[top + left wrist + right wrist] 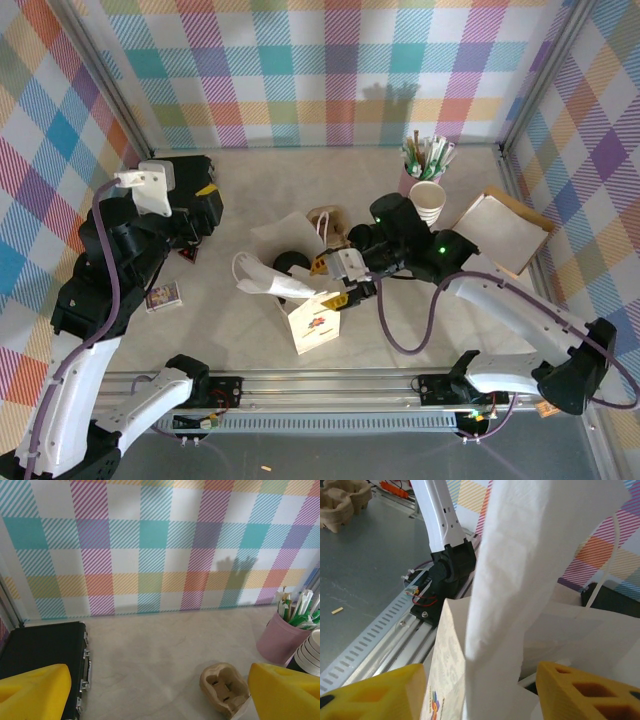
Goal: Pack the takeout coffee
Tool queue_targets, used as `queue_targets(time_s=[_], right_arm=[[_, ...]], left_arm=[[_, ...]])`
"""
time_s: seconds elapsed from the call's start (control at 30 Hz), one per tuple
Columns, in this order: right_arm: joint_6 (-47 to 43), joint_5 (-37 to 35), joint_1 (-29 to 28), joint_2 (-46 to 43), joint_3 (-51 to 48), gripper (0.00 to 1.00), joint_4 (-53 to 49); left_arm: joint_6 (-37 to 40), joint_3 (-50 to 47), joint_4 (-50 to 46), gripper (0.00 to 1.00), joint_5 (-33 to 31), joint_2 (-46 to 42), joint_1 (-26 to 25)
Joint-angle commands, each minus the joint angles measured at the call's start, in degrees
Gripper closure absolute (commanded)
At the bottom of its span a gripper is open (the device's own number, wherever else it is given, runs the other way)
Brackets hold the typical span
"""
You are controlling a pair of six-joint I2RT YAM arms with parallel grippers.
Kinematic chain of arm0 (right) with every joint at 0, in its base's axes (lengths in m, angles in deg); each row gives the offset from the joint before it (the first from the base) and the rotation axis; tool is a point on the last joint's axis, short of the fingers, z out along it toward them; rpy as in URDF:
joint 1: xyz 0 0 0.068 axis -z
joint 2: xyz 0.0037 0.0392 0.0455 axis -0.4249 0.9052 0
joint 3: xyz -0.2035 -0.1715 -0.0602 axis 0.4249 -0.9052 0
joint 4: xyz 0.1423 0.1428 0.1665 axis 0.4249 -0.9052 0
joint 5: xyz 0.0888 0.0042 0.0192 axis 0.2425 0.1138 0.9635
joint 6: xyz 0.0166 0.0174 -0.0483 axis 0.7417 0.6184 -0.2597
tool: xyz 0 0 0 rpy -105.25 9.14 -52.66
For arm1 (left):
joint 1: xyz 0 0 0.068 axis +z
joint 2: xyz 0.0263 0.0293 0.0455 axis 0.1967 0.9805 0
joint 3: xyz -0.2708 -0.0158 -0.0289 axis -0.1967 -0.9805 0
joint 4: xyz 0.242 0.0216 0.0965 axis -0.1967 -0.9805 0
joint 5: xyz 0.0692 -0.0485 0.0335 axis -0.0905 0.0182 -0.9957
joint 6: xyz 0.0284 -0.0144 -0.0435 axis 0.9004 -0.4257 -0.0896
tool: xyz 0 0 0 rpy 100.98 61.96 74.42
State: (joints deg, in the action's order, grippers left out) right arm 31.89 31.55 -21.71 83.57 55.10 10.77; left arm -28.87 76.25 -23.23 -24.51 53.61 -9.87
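While stretched leftward, right pincer (335, 283) seemingly straddles bag (318, 322).

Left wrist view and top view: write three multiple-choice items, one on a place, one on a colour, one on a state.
1. The pink cup stands: A) on the black case; B) beside the white cups; C) inside the bag.
2. The left gripper's fingers are: A) blue; B) red; C) yellow.
3. The left gripper is: A) open; B) shut on a lid; C) shut on a cup.
Key: B, the cups stand right next to it; C, both pads are yellow; A, nothing sits between the spread fingers.
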Motion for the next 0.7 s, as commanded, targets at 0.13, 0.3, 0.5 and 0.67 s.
queue_targets(time_s=[0.13,0.3,0.5,0.67], right_arm=[[5.14,2.54,-1.47,6.25,9.89,0.37,-3.66],[9.65,-2.38,-7.57,7.91,12.89,0.35,-2.53],[15.04,-9.28,-11.3,9.68,14.46,0.42,-1.8],[18.08,-11.26,-11.73,10.41,17.32,0.83,-1.37]], left_arm=[[-0.44,-0.86,1.93,0.09,0.31,-1.52,0.56],[-0.93,-2.03,2.0,0.09,-0.77,-2.35,0.57],[-2.36,-3.78,2.89,0.09,-0.37,-2.86,0.62],[-3.44,-4.38,2.82,0.1,-0.14,-2.99,0.56]])
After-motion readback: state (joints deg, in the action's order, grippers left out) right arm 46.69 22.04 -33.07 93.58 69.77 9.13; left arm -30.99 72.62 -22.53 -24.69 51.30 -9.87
